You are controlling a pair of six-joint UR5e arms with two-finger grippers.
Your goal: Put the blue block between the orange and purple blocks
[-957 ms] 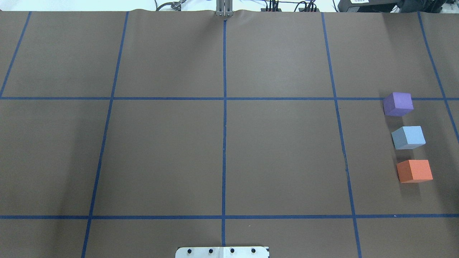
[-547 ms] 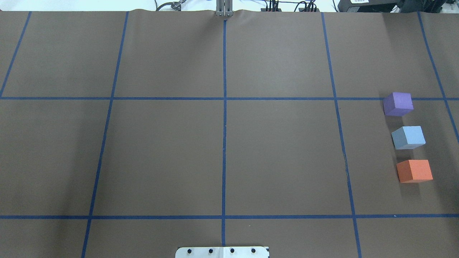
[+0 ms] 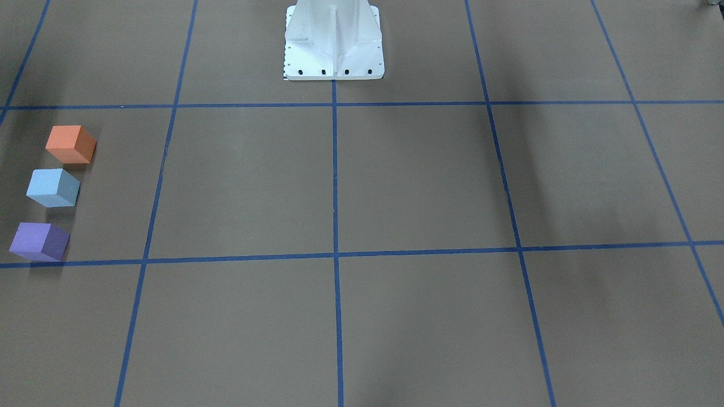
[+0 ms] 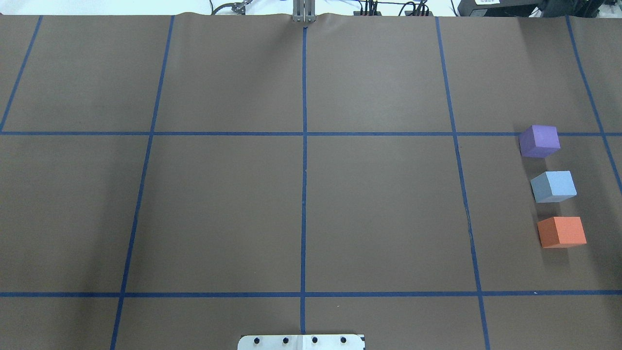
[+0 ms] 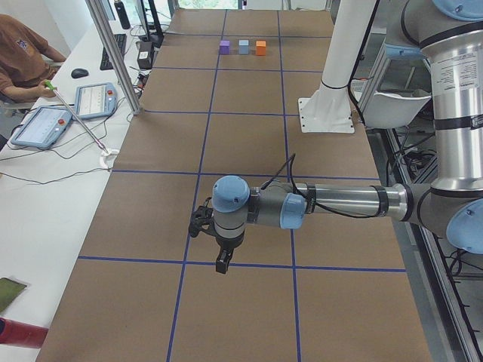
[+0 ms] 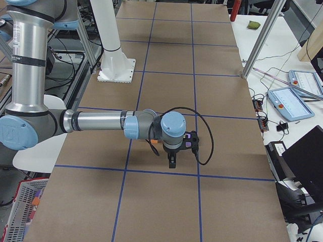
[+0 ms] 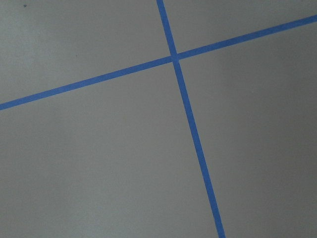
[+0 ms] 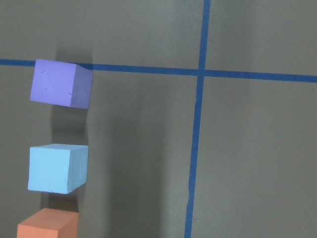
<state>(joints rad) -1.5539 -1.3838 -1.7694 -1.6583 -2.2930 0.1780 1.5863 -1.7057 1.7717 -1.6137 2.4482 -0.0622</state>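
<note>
The light blue block (image 4: 554, 186) sits on the brown table at the far right, in a line between the purple block (image 4: 539, 141) behind it and the orange block (image 4: 561, 232) in front, with small gaps on both sides. The right wrist view shows the same line from above: purple (image 8: 61, 83), blue (image 8: 58, 168), orange (image 8: 48, 224). My left gripper (image 5: 223, 262) shows only in the exterior left view, my right gripper (image 6: 172, 162) only in the exterior right view. Both hang above bare table, and I cannot tell whether they are open or shut.
The white robot base (image 3: 334, 39) stands at the table's middle edge. Blue tape lines (image 4: 303, 160) grid the brown table. An operator (image 5: 23, 53) with tablets sits beside the table, and a metal post (image 5: 113, 53) stands at its edge.
</note>
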